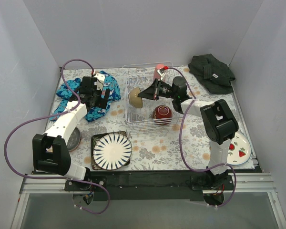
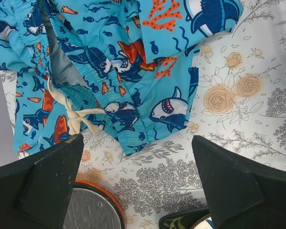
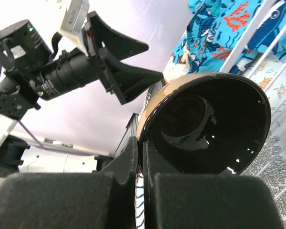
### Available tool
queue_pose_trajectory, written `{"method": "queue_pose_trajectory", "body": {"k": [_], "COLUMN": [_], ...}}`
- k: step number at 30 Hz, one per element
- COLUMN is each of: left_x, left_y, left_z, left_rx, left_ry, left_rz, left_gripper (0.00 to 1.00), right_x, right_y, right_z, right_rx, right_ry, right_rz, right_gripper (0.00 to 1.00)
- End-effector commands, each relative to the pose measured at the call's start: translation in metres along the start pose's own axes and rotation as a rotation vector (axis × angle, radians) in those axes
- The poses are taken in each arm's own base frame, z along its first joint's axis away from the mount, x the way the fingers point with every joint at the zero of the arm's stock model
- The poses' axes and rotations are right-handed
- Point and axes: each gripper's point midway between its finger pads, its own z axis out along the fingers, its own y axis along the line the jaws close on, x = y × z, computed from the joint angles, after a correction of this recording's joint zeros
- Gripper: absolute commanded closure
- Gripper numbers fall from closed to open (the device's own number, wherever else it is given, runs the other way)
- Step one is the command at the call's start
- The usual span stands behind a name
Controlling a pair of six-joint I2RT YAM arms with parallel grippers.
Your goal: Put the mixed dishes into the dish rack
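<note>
From above, the dish rack (image 1: 142, 116) holds the dark red bowl (image 1: 162, 113) tipped over. The cream bowl (image 1: 135, 97) tilts on edge over the rack's left part, pinched by the right gripper (image 1: 144, 93).

Left wrist: the left gripper (image 2: 138, 181) hangs over the blue patterned cloth (image 2: 124, 71), fingers (image 2: 43, 181) spread wide and empty — the orange-rimmed plate (image 2: 112, 199) is off to the near side.

Right wrist: fingers (image 3: 86, 200) are clamped on the cream bowl's rim — its glossy dark inside faces the camera.

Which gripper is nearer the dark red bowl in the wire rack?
Right. The right gripper, holding a cream bowl, is over the rack beside the dark red bowl; the left gripper hovers above blue patterned cloth.
</note>
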Motion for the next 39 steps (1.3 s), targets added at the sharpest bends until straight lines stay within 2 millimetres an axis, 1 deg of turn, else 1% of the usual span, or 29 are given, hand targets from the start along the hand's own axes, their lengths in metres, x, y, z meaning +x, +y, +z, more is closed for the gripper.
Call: {"method": "queue_pose_trajectory", "body": {"k": [1,3,5,8,12,14,15,17,19,21,24,25,27,28,29,32,33,35,37,38,39], "left_x": [0.006,0.009,0.012,0.015,0.016,0.014,0.015,0.014,0.013,0.011,0.008,0.008,0.007,0.007,0.005,0.008,0.008,0.008,0.008,0.007,0.005], "left_y": [0.001,0.001,-0.001,-0.002,-0.004,-0.004,-0.004,-0.004,-0.004,-0.005,-0.007,-0.008,-0.010,-0.011,-0.012,-0.017,-0.017,-0.019,-0.021,-0.022,-0.023], "left_z": [-0.002,-0.001,-0.001,0.001,0.004,0.005,0.006,0.006,0.007,0.007,0.009,0.010,0.012,0.013,0.013,0.017,0.018,0.020,0.022,0.023,0.023], "left_rx": [0.005,0.007,0.007,0.013,0.016,0.017,0.018,0.017,0.020,0.025,0.028,0.032,0.038,0.045,0.050,0.065,0.065,0.072,0.078,0.084,0.086], "left_ry": [0.008,0.014,0.020,0.027,0.032,0.031,0.032,0.032,0.030,0.025,0.018,0.020,0.013,0.012,0.007,0.006,0.005,0.000,-0.008,-0.021,-0.028], "left_rz": [0.013,0.013,0.011,0.008,0.006,0.005,0.006,0.005,0.002,-0.001,-0.009,-0.014,-0.022,-0.026,-0.034,-0.041,-0.044,-0.051,-0.057,-0.060,-0.073], "left_gripper": [0.02,0.02,0.02,0.02,0.02,0.02,0.02,0.02,0.02,0.02,0.02,0.02,0.02,0.02,0.02,0.02,0.02,0.02,0.02,0.02,0.02], "right_x": [-0.018,-0.016,-0.016,-0.016,-0.008,-0.005,-0.003,0.000,-0.001,0.000,-0.002,0.001,-0.001,0.004,0.002,0.006,0.006,0.011,0.009,0.006,0.007], "right_y": [0.022,0.016,0.015,0.005,-0.011,-0.018,-0.026,-0.033,-0.038,-0.048,-0.059,-0.064,-0.066,-0.074,-0.074,-0.081,-0.083,-0.085,-0.083,-0.078,-0.081], "right_z": [0.008,0.011,0.015,0.017,0.018,0.017,0.015,0.015,0.014,0.012,0.004,0.001,-0.005,-0.008,-0.009,-0.017,-0.019,-0.026,-0.031,-0.036,-0.042], "right_rx": [-0.082,-0.075,-0.078,-0.068,-0.051,-0.047,-0.033,-0.025,-0.018,0.002,0.043,0.061,0.078,0.109,0.123,0.181,0.201,0.246,0.286,0.321,0.367], "right_ry": [-0.066,-0.063,-0.061,-0.058,-0.039,-0.041,-0.043,-0.039,-0.040,-0.037,-0.040,-0.032,-0.025,-0.004,0.001,0.032,0.039,0.078,0.103,0.118,0.165], "right_rz": [-0.090,-0.082,-0.085,-0.077,-0.061,-0.066,-0.059,-0.054,-0.070,-0.069,-0.058,-0.061,-0.090,-0.112,-0.135,-0.171,-0.178,-0.219,-0.270,-0.314,-0.374], "right_gripper": [0.99,0.99,0.99,0.99,0.99,0.99,0.99,0.99,0.99,0.99,0.99,0.99,0.99,0.95,0.91,0.86,0.78,0.75,0.71,0.68,0.63]}}
